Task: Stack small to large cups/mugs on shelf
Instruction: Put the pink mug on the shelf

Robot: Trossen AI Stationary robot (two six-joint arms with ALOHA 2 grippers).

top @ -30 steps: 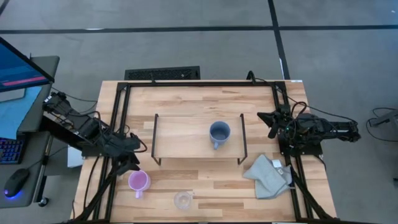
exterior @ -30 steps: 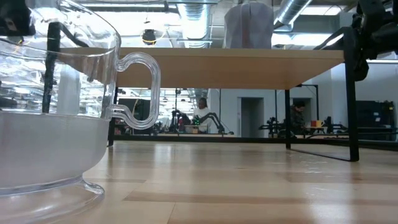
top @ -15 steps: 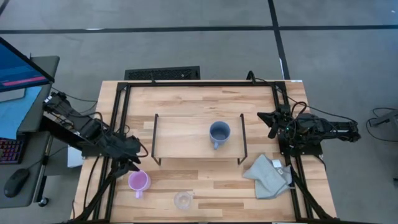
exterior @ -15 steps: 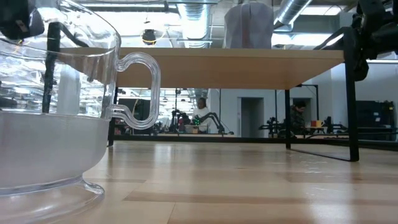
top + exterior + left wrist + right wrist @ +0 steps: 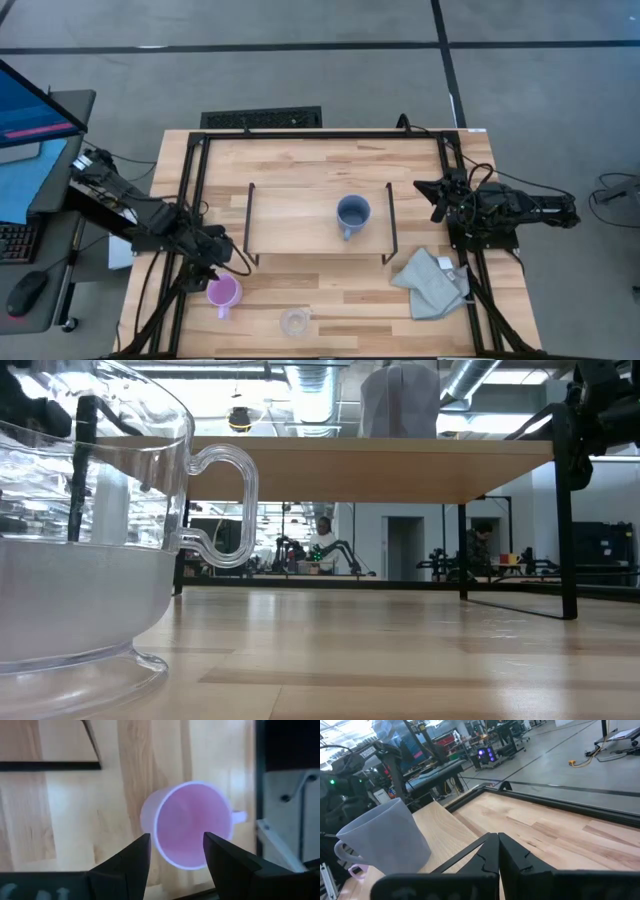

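Observation:
The pink-purple mug (image 5: 222, 292) stands upright on the table near its front left corner, with its handle (image 5: 239, 816) pointing away from the shelf. My left gripper (image 5: 175, 851) is open and hovers just above it, one finger to either side of the rim (image 5: 192, 825), touching nothing. The blue-grey mug (image 5: 352, 214) stands on the shelf's wooden top (image 5: 300, 220). The clear glass cup (image 5: 294, 322) rests on its base by the near edge, and fills the low view's left (image 5: 90, 530). My right gripper (image 5: 432, 195) waits shut at the table's right edge.
A grey-green cloth (image 5: 432, 283) lies crumpled at the near right. The shelf's black wire legs (image 5: 248, 250) stand just beyond the pink mug. A black frame (image 5: 190, 200) runs round the table. Bare wood lies between the shelf and the near edge.
My left gripper has come down a little and turned, staying near the pink mug. The mugs, the glass cup and my right arm have stayed still.

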